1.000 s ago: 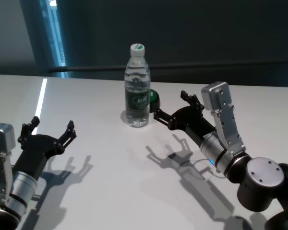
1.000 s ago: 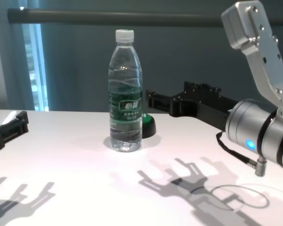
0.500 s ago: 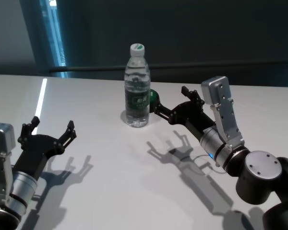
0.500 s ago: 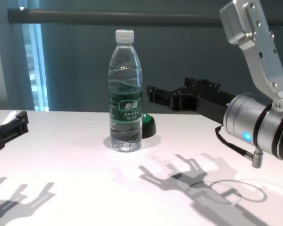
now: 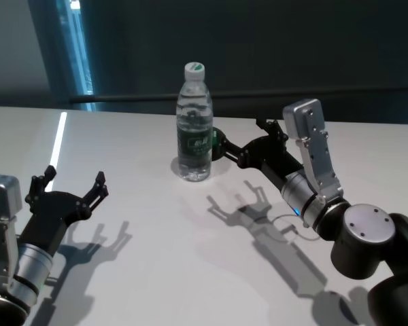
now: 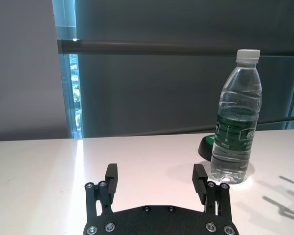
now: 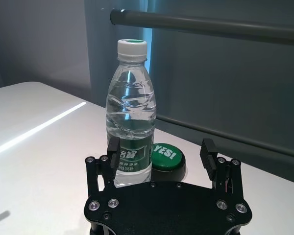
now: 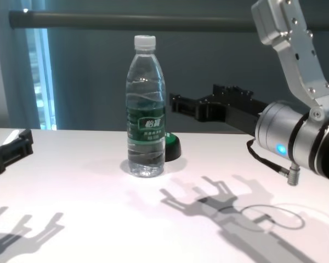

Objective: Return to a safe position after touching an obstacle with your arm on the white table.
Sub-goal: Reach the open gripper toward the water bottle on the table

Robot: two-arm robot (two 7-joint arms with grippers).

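Note:
The clear water bottle (image 5: 194, 125) with a white cap and dark green label stands upright on the white table (image 5: 156, 238). My right gripper (image 5: 241, 138) is open and empty. It hovers above the table just to the right of the bottle at label height, and the chest view (image 8: 194, 98) shows a small gap between them. In the right wrist view the bottle (image 7: 131, 112) stands just beyond one finger (image 7: 114, 147). My left gripper (image 5: 75, 175) is open and empty, low at the near left, far from the bottle (image 6: 235, 122).
A small dark green dome button (image 7: 167, 155) sits on the table right behind the bottle, below my right gripper's fingers. It also shows in the chest view (image 8: 172, 147). A dark rail and wall (image 8: 153, 21) run behind the table's far edge.
My right gripper has risen and edged a little farther away along the bottle's right side. The bottle and my left arm have not moved.

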